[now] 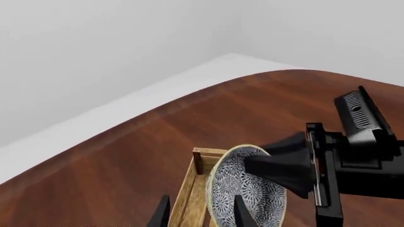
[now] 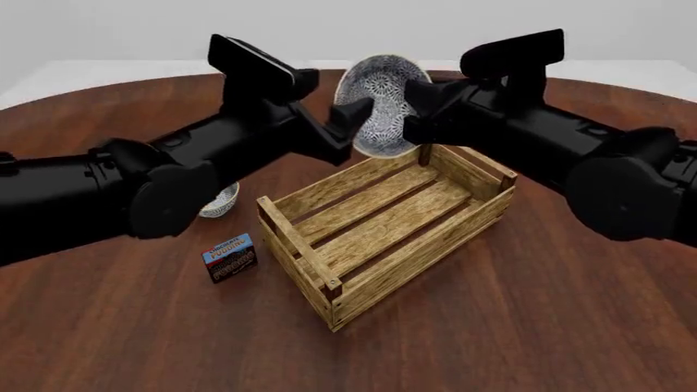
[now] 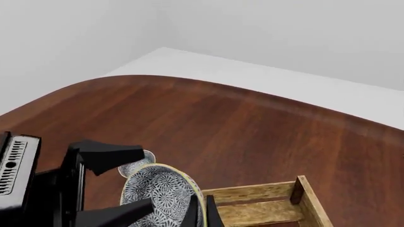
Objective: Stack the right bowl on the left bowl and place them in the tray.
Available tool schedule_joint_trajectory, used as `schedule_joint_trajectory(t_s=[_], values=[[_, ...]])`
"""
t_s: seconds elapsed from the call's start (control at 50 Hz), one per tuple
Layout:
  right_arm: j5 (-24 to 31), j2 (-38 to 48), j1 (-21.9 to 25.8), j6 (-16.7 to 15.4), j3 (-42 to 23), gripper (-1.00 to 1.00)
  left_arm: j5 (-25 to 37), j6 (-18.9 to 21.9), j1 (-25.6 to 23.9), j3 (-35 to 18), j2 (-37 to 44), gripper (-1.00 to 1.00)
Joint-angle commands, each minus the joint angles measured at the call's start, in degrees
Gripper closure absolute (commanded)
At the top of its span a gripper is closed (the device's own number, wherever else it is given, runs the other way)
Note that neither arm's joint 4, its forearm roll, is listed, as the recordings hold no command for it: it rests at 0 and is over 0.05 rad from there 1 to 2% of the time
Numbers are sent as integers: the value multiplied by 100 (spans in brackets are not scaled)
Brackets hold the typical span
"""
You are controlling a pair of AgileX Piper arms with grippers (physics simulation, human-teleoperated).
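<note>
A small round white bowl with a dense blue-grey speckled pattern, the right bowl (image 2: 379, 104) (image 1: 247, 195) (image 3: 159, 194), is held in the air tilted steeply on edge, its patterned hollow turned toward the front camera, between the two black grippers and above the far end of the tray (image 2: 384, 231) (image 1: 193, 189) (image 3: 268, 204). The tray is a large rectangular open crate of light wooden slats with darker corner posts, its grain and plank gaps plainly rendered. The left gripper (image 2: 346, 122) (image 1: 200, 213) meets the bowl's edge from one side; in its wrist view two dark tapered fingers straddle the rim, one over the patterned interior and one outside it. The right gripper (image 2: 412, 114) (image 3: 200, 213) meets the opposite edge, its two fingertips drawn close together with the thin rim between them. The second speckled white bowl, the left bowl (image 2: 220, 201) (image 3: 134, 166), sits upright on the glossy reddish-brown round wooden table (image 2: 566, 327), below the left arm's black forearm and well apart from the lifted bowl. A small blue-and-red printed rectangular box (image 2: 230, 258) lies flat on the table near the tray's near-left corner, beside the left bowl.
</note>
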Motion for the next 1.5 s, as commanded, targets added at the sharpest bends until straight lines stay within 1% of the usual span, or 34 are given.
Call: schedule_joint_trajectory(t_s=[0.02, 0.24, 0.32, 0.34, 0.76, 0.78, 0.92, 1.28, 1.36, 1.4, 1.5], values=[[-4, -58, 22, 24, -12, 100, -102, -42, 59, -131, 401, -100], [10, -118, 53, 14, 12, 100, -170, -88, 75, -224, 649, -100], [12, -138, 51, 11, 22, 100, -173, -181, -10, -236, 698, -100], [14, -148, 51, 12, 24, 100, -227, -218, 31, -194, 659, 100], [17, -166, 69, 5, 42, 100, -287, -249, 90, -137, 604, 100], [16, -162, 72, 2, 40, -100, -295, -251, 99, -140, 617, 100], [69, -220, 118, -4, 51, -100, -353, -219, 196, -161, 681, 100], [341, -1067, 287, -105, 324, -100, -351, -193, 542, -162, 656, 100], [431, -1338, 281, -170, 413, -100, -350, -200, 614, -45, 490, 100], [477, -1477, 247, -195, 450, -100, -350, -100, 671, 42, 382, 100], [507, -1635, 215, -228, 475, -100, -226, -68, 750, 120, 143, 100]])
